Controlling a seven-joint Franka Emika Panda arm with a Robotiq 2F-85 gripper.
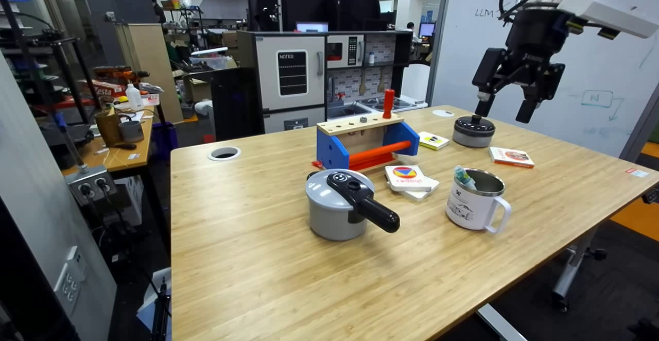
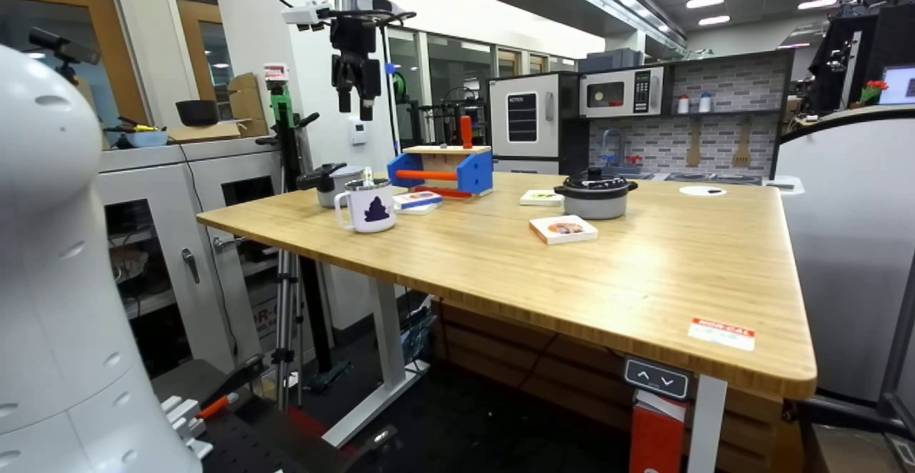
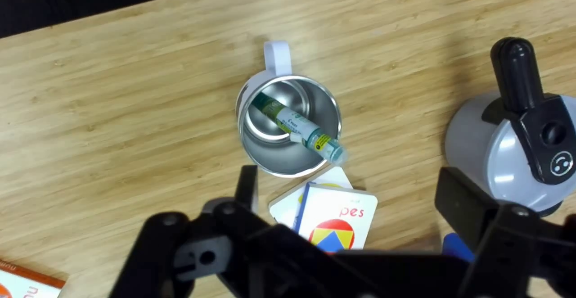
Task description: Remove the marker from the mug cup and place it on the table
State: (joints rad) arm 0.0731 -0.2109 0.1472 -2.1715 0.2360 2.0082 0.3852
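Note:
The greenish marker [image 3: 297,124] leans inside the mug cup, its clear end sticking out over the rim; it also shows in both exterior views [image 1: 464,177] [image 2: 367,175]. The mug cup [image 1: 466,209] is white outside with a steel inside [image 3: 324,109]. It stands upright on the wooden table [image 1: 267,274], handle toward the near edge in the wrist view. It also shows in an exterior view [image 2: 373,208]. My gripper [image 1: 504,109] is open and empty, high above the table [image 2: 665,266]. In the wrist view its fingers [image 3: 353,194] are wide apart, with the mug beyond them.
A grey pot with a black handle [image 1: 334,217] stands beside the mug. Small board books [image 1: 406,178] lie close to the mug. A blue toy toolbox [image 1: 329,148] with a red upright handle, a black-lidded pot [image 1: 473,132] and another book [image 1: 511,157] are farther off.

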